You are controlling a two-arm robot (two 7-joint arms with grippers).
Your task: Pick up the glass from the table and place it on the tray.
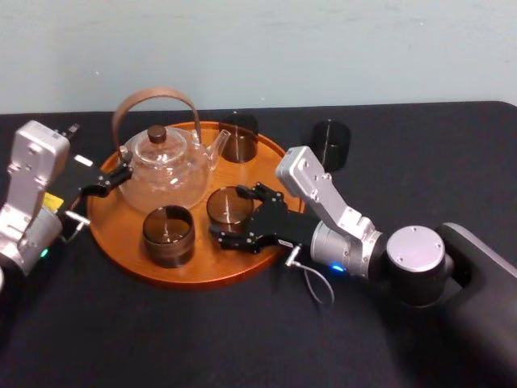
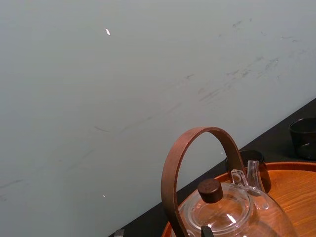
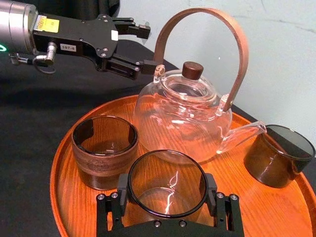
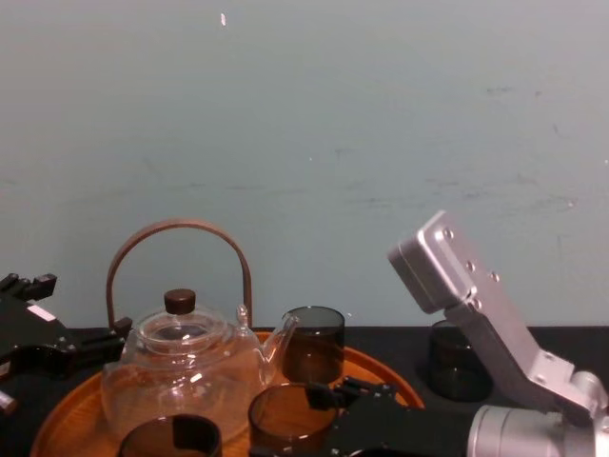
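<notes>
Glass [image 3: 167, 190]: short, round, smoky-brown, see-through, upright.

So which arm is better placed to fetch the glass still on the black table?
Probably the right. The lone glass stands on the table right of the tray, near the right arm; the left pincer sits across the tray by the teapot. The right pincer must first back away from the glass between its open fingers.

Lab-style test bench: matte black table [image 1: 161, 339], blank pale wall [image 1: 323, 48].
</notes>
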